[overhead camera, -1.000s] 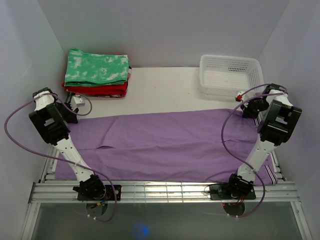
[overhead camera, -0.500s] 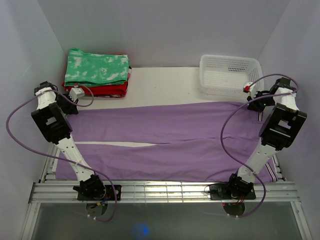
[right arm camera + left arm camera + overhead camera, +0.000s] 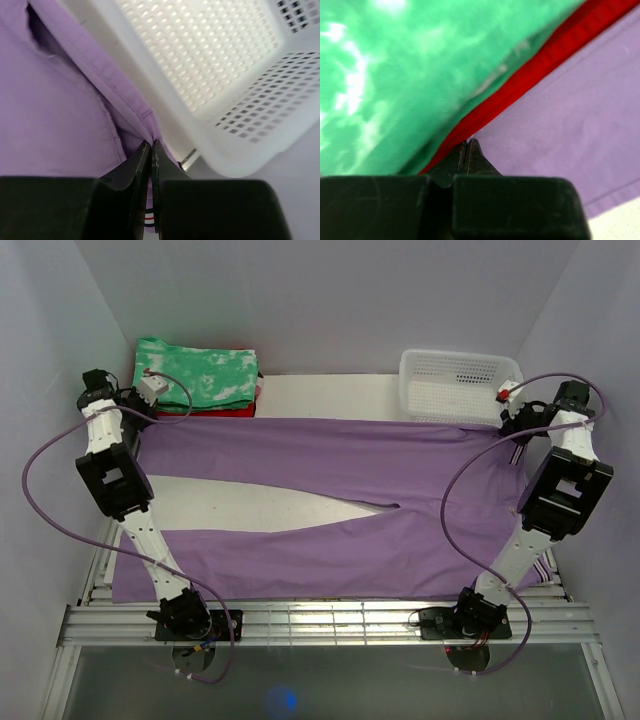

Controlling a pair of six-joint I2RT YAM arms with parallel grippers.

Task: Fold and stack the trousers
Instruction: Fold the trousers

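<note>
Top view and both wrist views. The trousers lie spread across the bench from its left edge to its right edge. One leg runs along the far part of the bench and is stretched between the two grippers. The other leg lies along the near edge. The legs join toward the right edge and spread apart toward the left, leaving a wedge of bare bench between them. A striped band of the garment hangs at the near right corner.

The left gripper sits at the far left corner with its jaws pressed together on the end of the far leg. It is just beside a folded red garment, on which a folded green-and-white garment is stacked. The purple cloth's far edge is held up in front of this stack.

The right gripper is near the far right corner, its jaws pinched tight on the hemmed edge of the trousers. It is just beside the near wall of a white basket. The far edge of the cloth is held up off the bench, close to the basket.
</note>
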